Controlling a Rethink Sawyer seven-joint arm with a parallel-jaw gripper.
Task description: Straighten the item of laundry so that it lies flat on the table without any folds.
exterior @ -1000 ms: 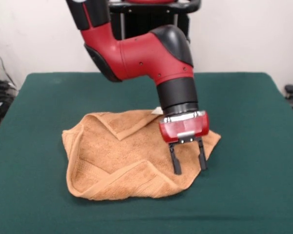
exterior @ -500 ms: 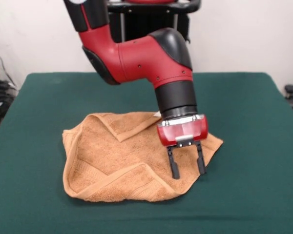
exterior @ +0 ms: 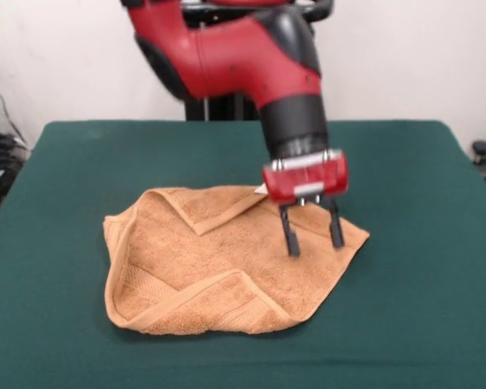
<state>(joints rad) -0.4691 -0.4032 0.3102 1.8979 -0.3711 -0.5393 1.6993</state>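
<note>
One green table, white wall

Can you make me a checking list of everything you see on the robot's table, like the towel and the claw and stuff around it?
Surface: dark green table, bare around the cloth.
Job's things: orange-tan towel, still rumpled, with corners folded over at the top and at the bottom edge; small white tag by the gripper.
Clutter: nothing seen.
Grippers: gripper open, empty, fingers pointing down above the towel's right part.
Cables: dark wires off the table's left side.
Surroundings: pale wall behind; a dark object past the right edge.
</note>
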